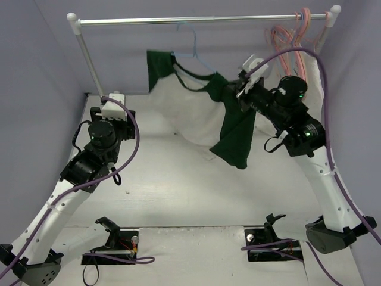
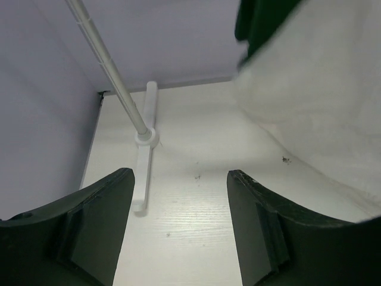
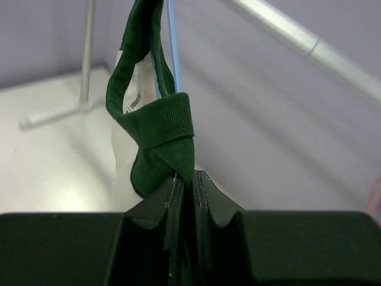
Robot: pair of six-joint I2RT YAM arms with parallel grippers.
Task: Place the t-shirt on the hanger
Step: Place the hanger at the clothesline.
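Note:
The t-shirt (image 1: 184, 110), white with dark green sleeves and neck trim, hangs under the rail on the light-blue hanger (image 1: 193, 47), whose hook is off the rail. One green sleeve (image 1: 235, 134) droops at the right. My right gripper (image 1: 241, 89) is shut on the green fabric by the neck trim (image 3: 164, 119); the blue hanger arm (image 3: 173, 47) runs up through the collar. My left gripper (image 2: 178, 202) is open and empty, high over the table left of the shirt, whose white body (image 2: 315, 101) shows at the right.
A metal rail (image 1: 196, 20) spans the back on a white upright (image 1: 92, 65) with a white foot (image 2: 144, 149). Several pink hangers (image 1: 297, 30) hang at the rail's right end. Purple walls close the back and sides.

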